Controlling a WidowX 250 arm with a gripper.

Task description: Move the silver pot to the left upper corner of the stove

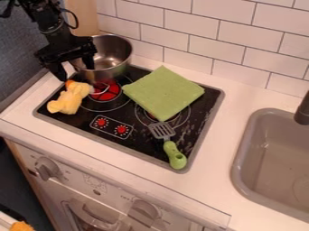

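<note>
Camera view | gripper (76, 73): is hanging at the silver pot's (113, 67) left side, fingers standing wide apart, clamping nothing; touching pot, cannot tell | pot: is sitting at back left of the stove (136, 145)

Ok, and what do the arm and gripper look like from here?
The arm is black and jointed, with a thin black cable looping beside it. The gripper is black too, with a wide, blocky body and two fingers.

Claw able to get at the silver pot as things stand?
Probably yes. The claw hangs right at the pot's rim, fingers apart, and the green cloth doesn't cover the pot's open top.
</note>
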